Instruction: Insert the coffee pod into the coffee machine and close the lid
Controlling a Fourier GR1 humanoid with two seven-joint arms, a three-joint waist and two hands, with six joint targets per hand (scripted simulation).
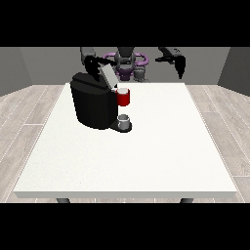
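Observation:
The black coffee machine [93, 105] stands on the table's left half. Its grey lid [108, 76] is tilted up. A red pod holder [124, 98] juts from the machine's front, and a small pale pod top [123, 91] shows in it. Below it a grey cup [124, 120] sits on the machine's base. The hand at the view's left [91, 63] is behind the machine, close to the raised lid's upper edge; whether it touches the lid cannot be told. Raised beyond the table's far right corner, the hand at the view's right [181, 66] hangs its fingers down and holds nothing.
The white table [146, 156] spreads wide in front of and to the right of the machine. The robot's torso [126, 62] stands behind the far edge. Wooden floor surrounds the table.

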